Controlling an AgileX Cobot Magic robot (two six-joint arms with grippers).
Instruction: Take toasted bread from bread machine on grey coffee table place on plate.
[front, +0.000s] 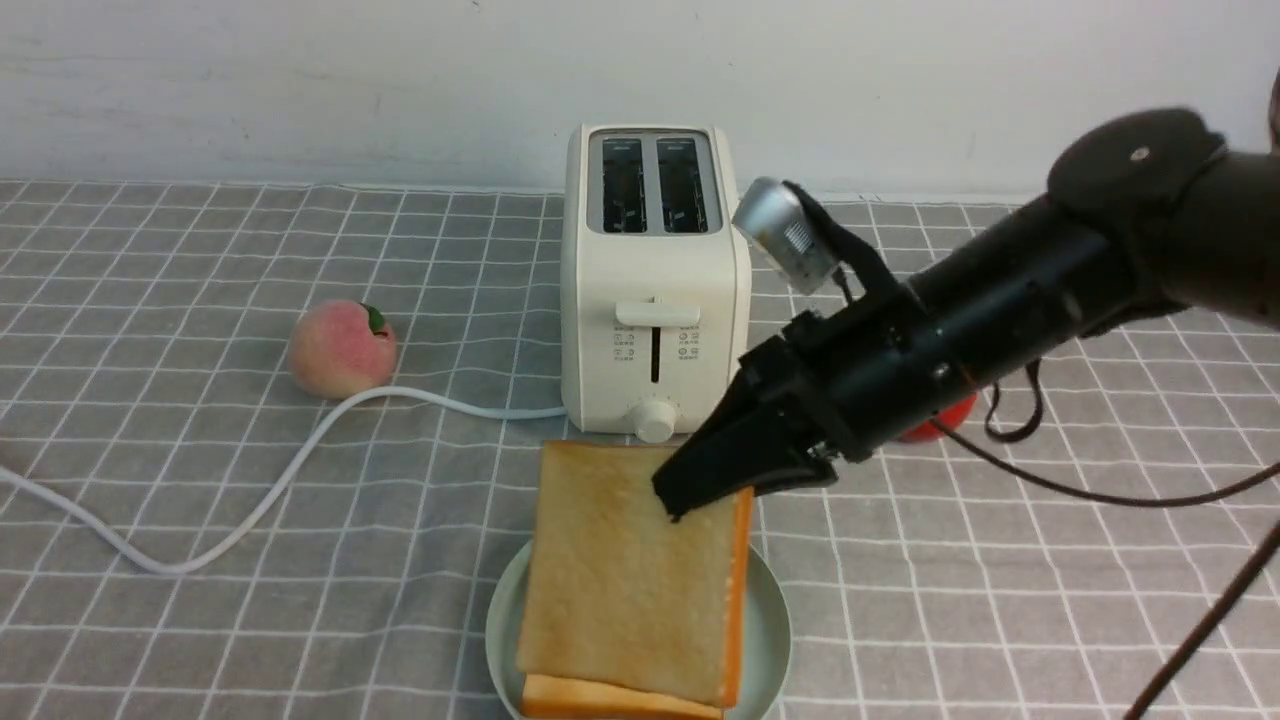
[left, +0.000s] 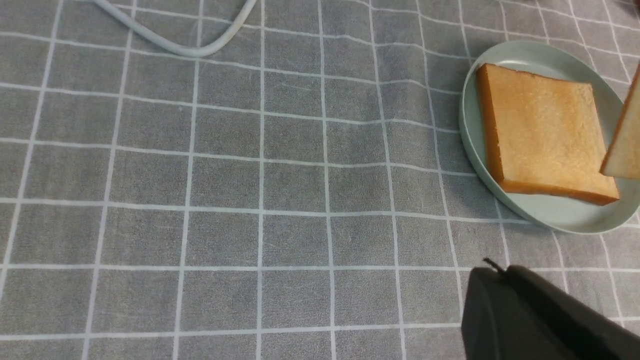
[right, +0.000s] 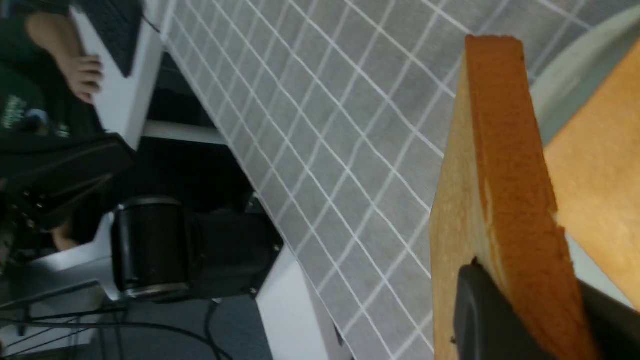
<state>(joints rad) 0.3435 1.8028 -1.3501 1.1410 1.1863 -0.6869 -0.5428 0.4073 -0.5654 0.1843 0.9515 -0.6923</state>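
The cream-white bread machine (front: 655, 280) stands on the grey coffee table (front: 150, 260), and no bread shows in its two slots. My right gripper (front: 680, 500) is shut on one corner of a toasted bread slice (front: 625, 580) held tilted just above the plate (front: 775, 625). In the right wrist view its black fingers (right: 480, 310) pinch that slice (right: 500, 150) across its thickness. A second slice (left: 542, 132) lies flat on the mint-green plate (left: 545, 217). My left gripper (left: 495, 272) is shut and empty, over bare cloth beside the plate.
A peach (front: 340, 348) lies left of the bread machine, with the white cord (front: 250, 500) curving across the cloth in front of it. A red object (front: 935, 428) sits mostly hidden behind my right arm. The wall runs along the table's far edge.
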